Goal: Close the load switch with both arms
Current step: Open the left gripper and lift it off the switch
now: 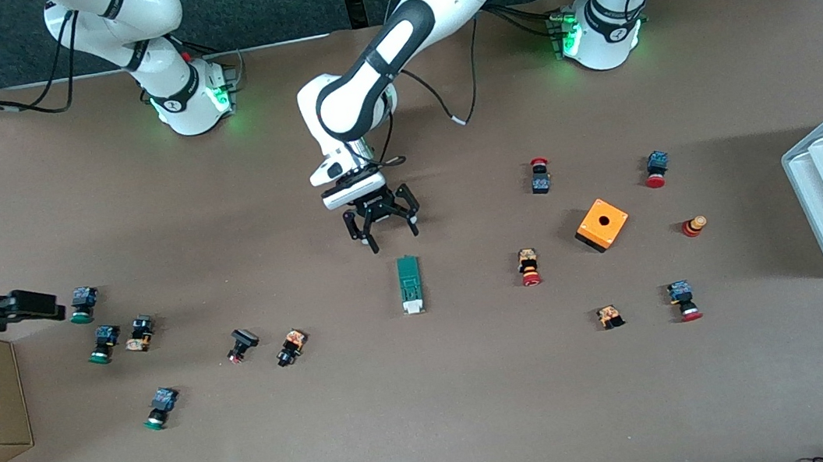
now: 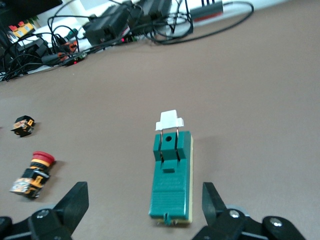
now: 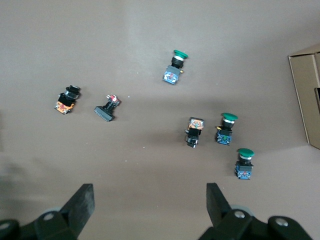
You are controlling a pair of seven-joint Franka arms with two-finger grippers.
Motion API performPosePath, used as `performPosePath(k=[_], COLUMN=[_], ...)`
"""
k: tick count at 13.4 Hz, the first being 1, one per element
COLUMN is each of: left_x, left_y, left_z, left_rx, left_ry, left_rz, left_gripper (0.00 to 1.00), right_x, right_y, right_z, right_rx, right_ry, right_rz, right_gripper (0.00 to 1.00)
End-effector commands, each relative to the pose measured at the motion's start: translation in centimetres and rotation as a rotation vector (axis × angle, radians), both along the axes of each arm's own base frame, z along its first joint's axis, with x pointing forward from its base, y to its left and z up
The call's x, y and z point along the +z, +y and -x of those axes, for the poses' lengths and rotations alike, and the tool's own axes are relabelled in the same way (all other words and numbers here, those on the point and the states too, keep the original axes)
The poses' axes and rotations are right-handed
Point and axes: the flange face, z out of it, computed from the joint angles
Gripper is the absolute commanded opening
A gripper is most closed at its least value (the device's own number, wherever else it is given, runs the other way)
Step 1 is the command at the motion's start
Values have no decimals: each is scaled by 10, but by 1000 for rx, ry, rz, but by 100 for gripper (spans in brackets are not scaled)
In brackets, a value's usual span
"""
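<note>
Switch [image 1: 409,284] lies flat on the desk [image 1: 481,411] near its middle, green body lengthwise toward the front camera, white end nearest that camera. From the front, my left jaws [image 1: 382,224] hang released and empty over the bare desk just short of the switch's green end, touching nothing. My right jaws [image 1: 36,304] wait over the right arm's end of the desk, beside a cluster of green buttons [image 1: 82,304] and well apart from the switch. An orange cube [image 1: 601,224] sits toward the left arm's end.

Left wrist view: the switch [image 2: 171,175] lies centred between my spread fingers [image 2: 75,202], its white handle [image 2: 169,120] raised on two thin blades, not seated. A red button [image 2: 34,172] lies off to one side.

Right wrist view: fingers [image 3: 84,202] spread, nothing held; only buttons [image 3: 175,66] and a cardboard box [image 3: 306,100] below. The switch is not in sight.

Judgement: approach stage, nothing gripped. Next, the left jaws should descend and clench on the green body to steady it; the right arm must travel to the middle and press the white handle down.
</note>
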Motion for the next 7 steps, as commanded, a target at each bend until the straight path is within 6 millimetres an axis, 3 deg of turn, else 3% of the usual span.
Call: performPosePath(k=[1,3,5,7], left_x=[29,52,70,92], left_y=[2,3,15,13], left_z=[-2,-5,-28,-33], left_rx=[-48,-86,-81,-129], left_ry=[114,181,237,297], left_rz=[-48,-73,-91,-100], left_gripper=[100,100,100,100], right_x=[0,-3,-2,-1], right_y=[-22,-18,-12,-3], right_z=[14,36,45,58], right_rx=[-21,-21,-2,15], right_ry=[-29,-59,-66,-63], right_rz=[19,11,5,2], right_gripper=[100,100,100,100])
